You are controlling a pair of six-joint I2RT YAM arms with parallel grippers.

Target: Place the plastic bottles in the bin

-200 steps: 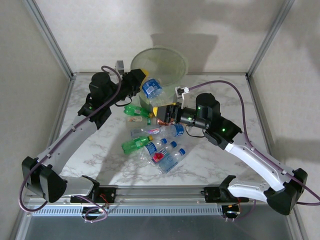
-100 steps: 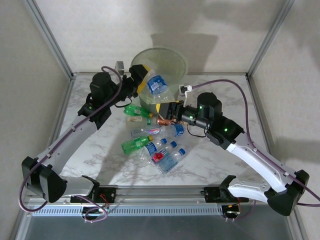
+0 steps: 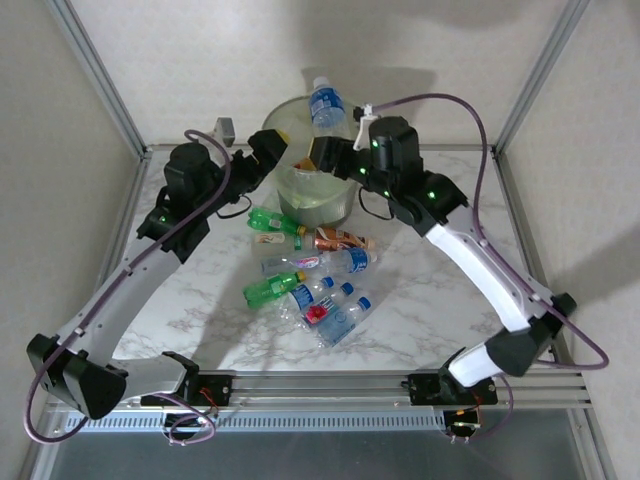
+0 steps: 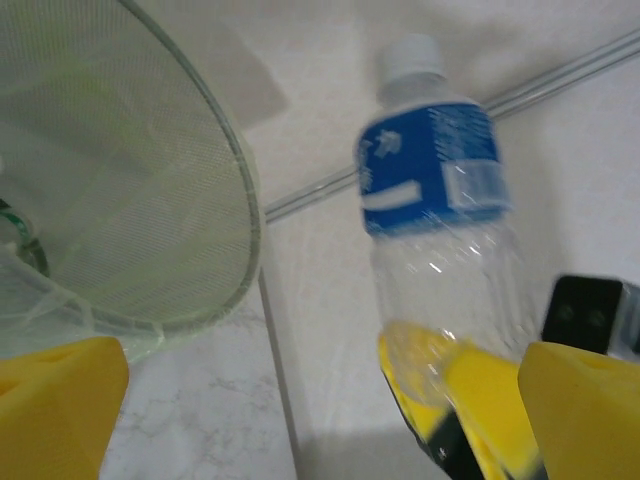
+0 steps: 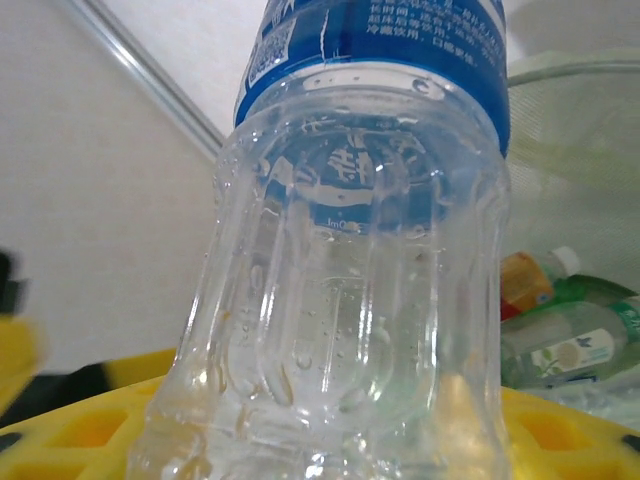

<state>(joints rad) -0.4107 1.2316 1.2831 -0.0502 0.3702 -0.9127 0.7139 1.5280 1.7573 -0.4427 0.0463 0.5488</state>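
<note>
My right claw (image 3: 325,142) gripped blue-label bottle (image 3: 328,103) by base, nearly level, directly over bin (image 3: 322,205); left claw (image 3: 281,141) gaped empty alongside.

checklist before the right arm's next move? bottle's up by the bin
1. Right gripper grip on held bottle: ok. The base is clamped between the fingers, cap toward the back wall.
2. Held bottle over the bin opening: cannot tell. The top view puts it at the far rim, and depth is unclear.
3. Left gripper empty: ok. It is open with nothing between the fingers.
4. Room between the grippers: cannot tell. Both sit close together at the bin's mouth.
5. Bin upright: ok.
6. Table bottles binned: not ok. A cluster lies in front of the bin.
</note>
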